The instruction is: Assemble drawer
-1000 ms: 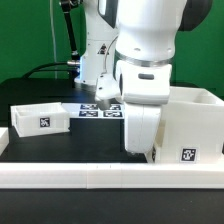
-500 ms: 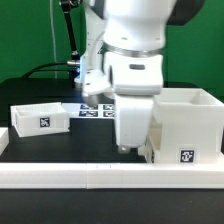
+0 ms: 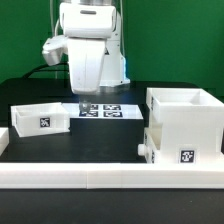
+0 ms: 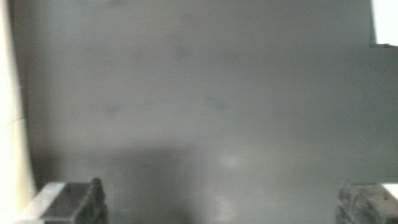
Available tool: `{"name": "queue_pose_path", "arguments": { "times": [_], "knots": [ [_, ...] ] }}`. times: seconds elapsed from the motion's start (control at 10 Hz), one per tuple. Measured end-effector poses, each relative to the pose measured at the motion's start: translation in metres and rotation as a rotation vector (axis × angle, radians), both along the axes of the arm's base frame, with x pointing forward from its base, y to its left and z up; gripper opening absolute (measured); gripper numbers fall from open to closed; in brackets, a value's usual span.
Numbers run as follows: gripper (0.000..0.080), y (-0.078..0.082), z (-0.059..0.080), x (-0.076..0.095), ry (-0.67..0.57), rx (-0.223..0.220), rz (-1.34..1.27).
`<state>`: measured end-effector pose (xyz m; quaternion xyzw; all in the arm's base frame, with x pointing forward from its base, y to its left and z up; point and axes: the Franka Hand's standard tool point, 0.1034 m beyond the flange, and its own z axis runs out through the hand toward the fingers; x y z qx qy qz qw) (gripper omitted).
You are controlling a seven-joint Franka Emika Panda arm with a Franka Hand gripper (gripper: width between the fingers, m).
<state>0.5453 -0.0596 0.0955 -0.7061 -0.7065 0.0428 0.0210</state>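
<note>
The large white drawer housing (image 3: 186,122) stands at the exterior view's right, open side up, with a tag on its front. A small white piece (image 3: 147,149) shows at its lower near corner; I cannot tell what it is. One open-topped white tray (image 3: 40,117) with a tag sits at the exterior view's left. My gripper (image 3: 88,99) hangs above the table between tray and housing, in front of the marker board (image 3: 100,111). In the wrist view the gripper (image 4: 222,205) is open and empty, its fingers (image 4: 75,200) wide apart over the bare dark table.
A long low white rail (image 3: 100,178) runs along the front of the table. Black cables hang behind the arm at the back left. In the wrist view a white edge (image 4: 9,120) runs along one side and a white corner (image 4: 388,22) shows.
The arm has risen and swung from in front of the housing toward the exterior view's left. The housing is now in full view. The tray has not moved.
</note>
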Motion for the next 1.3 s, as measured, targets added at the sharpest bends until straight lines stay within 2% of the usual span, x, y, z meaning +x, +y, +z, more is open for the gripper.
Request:
{"name": "queue_pose_path", "arguments": {
  "times": [0.2, 0.3, 0.4, 0.7, 0.9, 1.3],
  "knots": [
    [0.0648, -0.007, -0.002, -0.041, 0.015, 0.002, -0.036],
    [0.0648, -0.012, -0.006, -0.056, 0.036, 0.001, -0.048],
    [0.0648, -0.010, -0.005, -0.050, 0.030, 0.001, -0.044],
    [0.0648, -0.010, -0.006, -0.049, 0.029, -0.002, -0.091],
    [0.0648, -0.016, -0.012, -0.048, -0.023, -0.016, -0.299],
    [0.0648, -0.041, -0.015, -0.107, -0.098, -0.045, -0.745]
  ]
}}
